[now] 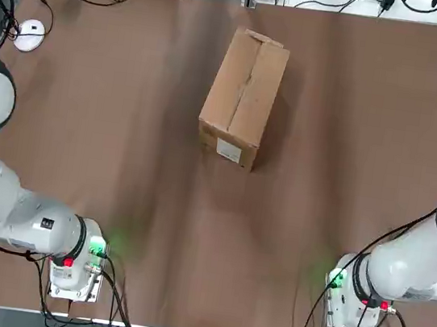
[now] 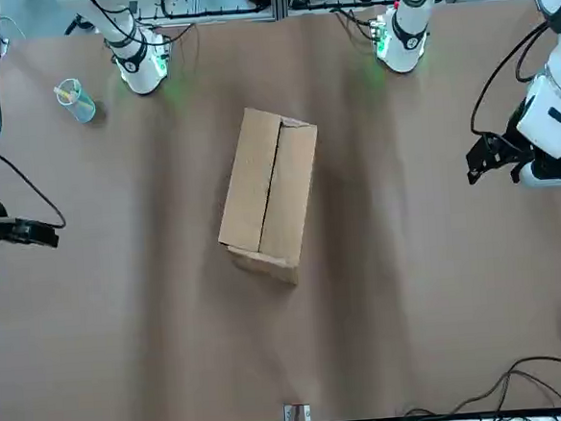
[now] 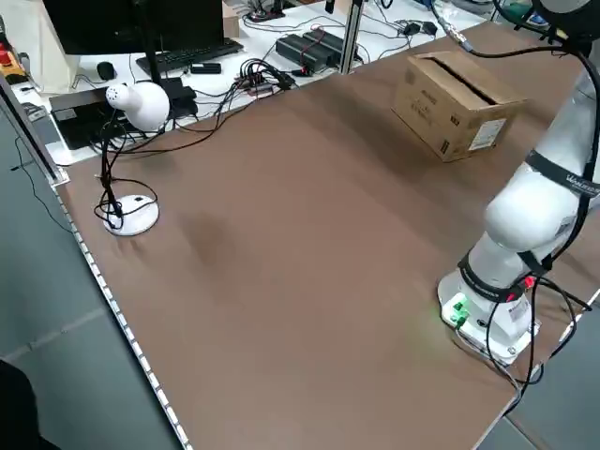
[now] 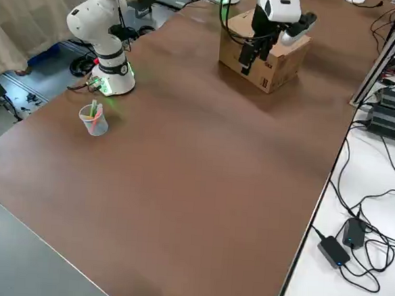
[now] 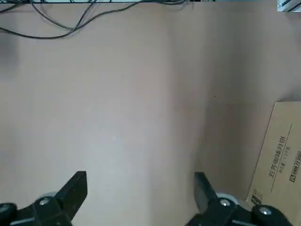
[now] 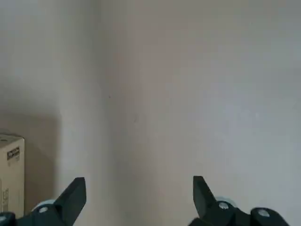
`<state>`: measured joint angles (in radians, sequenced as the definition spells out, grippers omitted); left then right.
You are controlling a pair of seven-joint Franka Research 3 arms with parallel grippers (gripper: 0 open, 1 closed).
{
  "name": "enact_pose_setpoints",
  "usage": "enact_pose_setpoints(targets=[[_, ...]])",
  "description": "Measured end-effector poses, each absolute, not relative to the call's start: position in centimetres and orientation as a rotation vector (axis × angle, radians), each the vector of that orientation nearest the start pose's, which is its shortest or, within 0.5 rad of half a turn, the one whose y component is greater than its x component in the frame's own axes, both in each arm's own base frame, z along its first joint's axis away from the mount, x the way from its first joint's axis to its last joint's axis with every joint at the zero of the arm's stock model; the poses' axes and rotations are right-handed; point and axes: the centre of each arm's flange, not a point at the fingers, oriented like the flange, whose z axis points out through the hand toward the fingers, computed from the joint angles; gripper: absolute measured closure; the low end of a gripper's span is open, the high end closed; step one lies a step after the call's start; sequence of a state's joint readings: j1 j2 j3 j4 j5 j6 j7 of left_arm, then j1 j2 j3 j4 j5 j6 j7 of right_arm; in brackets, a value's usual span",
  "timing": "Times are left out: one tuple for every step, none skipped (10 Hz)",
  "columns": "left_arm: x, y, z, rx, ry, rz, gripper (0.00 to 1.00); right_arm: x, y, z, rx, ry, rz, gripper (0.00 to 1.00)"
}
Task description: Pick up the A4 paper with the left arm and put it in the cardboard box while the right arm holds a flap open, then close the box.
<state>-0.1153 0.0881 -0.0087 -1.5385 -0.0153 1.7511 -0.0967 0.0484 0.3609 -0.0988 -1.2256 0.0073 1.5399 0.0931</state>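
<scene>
The cardboard box [image 1: 244,94] lies in the middle of the table with its top flaps folded shut and a white label [image 1: 228,150] on the end facing the arms. It also shows as the cardboard box [image 2: 270,192] in the front view. The A4 paper is out of view. My left gripper [image 5: 141,188] hangs open over bare table beside the box, off to the robot's left [image 2: 484,158]. My right gripper [image 6: 138,190] is open too, with nothing between its fingers, far to the robot's right [image 2: 32,233]. Neither gripper touches the box.
A clear plastic cup [image 2: 75,100] stands near the right arm's base. A white desk lamp [image 3: 136,103] with its round foot [image 1: 30,33] sits at the table's far left corner. Cables and electronics line the far edge. Wide bare tabletop surrounds the box.
</scene>
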Motion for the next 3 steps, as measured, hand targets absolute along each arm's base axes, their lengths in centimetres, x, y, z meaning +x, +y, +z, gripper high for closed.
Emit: enact_pose_setpoints(targets=[[59.39,-7.52,60.62,-3.165,0.040,-0.193,0.00,65.47,-1.98,57.10,-3.160,0.218,0.056,0.00],[59.39,-7.52,60.63,-3.165,0.040,-0.193,0.00,65.34,-1.97,57.45,-3.159,0.208,0.048,0.00],[59.39,-7.52,60.63,-3.165,0.040,-0.193,0.00,65.29,-1.94,57.57,-3.161,0.175,0.046,0.00]])
